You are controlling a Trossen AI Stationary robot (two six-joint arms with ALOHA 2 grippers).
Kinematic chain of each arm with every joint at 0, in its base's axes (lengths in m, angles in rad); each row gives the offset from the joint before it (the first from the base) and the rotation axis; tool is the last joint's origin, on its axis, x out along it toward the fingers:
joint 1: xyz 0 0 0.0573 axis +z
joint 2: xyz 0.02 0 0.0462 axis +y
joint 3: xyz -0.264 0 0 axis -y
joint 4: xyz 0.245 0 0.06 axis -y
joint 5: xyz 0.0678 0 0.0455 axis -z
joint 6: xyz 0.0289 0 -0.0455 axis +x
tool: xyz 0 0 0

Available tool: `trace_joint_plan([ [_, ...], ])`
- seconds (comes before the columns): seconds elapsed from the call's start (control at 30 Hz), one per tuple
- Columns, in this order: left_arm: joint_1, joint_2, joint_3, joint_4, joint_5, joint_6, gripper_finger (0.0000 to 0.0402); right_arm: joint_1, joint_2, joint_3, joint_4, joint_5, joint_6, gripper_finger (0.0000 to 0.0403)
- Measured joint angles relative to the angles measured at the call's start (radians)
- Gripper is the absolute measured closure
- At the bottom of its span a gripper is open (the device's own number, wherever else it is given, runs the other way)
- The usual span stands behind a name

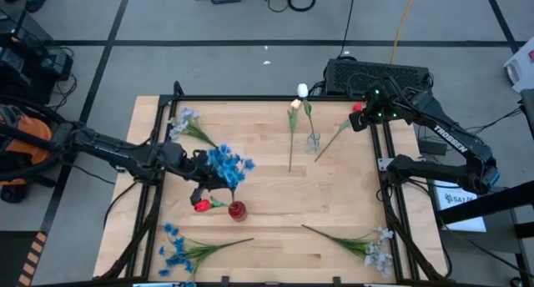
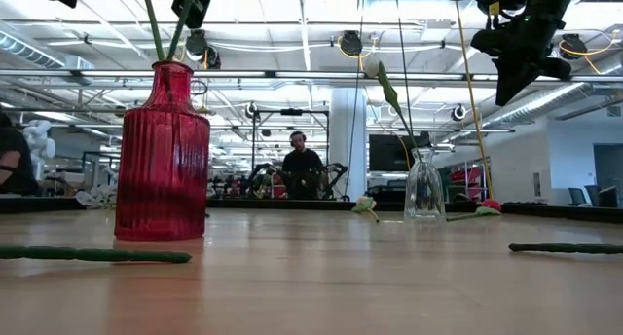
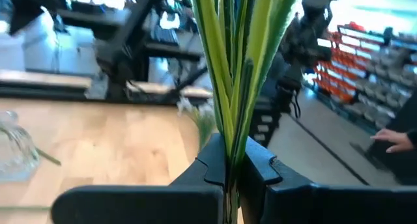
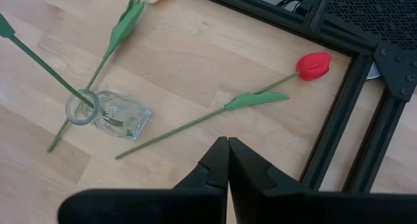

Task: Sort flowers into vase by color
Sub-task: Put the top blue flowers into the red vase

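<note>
Left end effector (image 1: 219,180) clamped on a bunch of green stems (image 3: 229,74), fingers pinched tight around them in the left wrist view. Holding bright blue flowers (image 1: 229,164) left of centre in the high view, heads up, stems hanging toward the red vase (image 1: 238,210) just below; in the low view stems already run into the neck of that vase (image 2: 162,152). Probably mid-insertion, kept upright so the stems slide straight down the narrow neck. A red tulip (image 1: 203,206) shows right beside the red vase too; hard to tell whether standing in it or lying next to it.

Right end effector (image 4: 227,160) fingers together, empty, hovering at upper right of the high view above the tabletop (image 1: 267,203) edge. Below it a second red tulip (image 4: 313,65) lying flat near the frame rail, likely the next pick.

Clear glass vase (image 1: 313,143) right of centre, one stem in it, a white tulip (image 1: 302,91) at the top edge and a cream tulip (image 1: 294,105) lying just beside. Another blue cluster (image 1: 173,247) lower left, pale sprays (image 1: 377,249) lower right and a pale spray (image 1: 183,120) upper left, all flat. Nothing blocking the red vase except its own narrow mouth; a person (image 2: 301,169) in the room far behind
</note>
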Motion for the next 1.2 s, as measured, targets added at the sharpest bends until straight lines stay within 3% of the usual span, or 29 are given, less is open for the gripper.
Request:
trace_joint_plan([
  [0.8, -0.015, -0.001, -0.001, -0.223, -0.04, 0.209, 0.0391, 0.0, 0.0, 0.0, 0.0, 0.0, 0.0, 0.0403],
  [1.2, 0.029, -0.001, -0.199, 0.021, -0.069, 0.105, 0.0391, 0.0, 0.0, 0.0, 0.0, 0.0, 0.0, 0.0403],
])
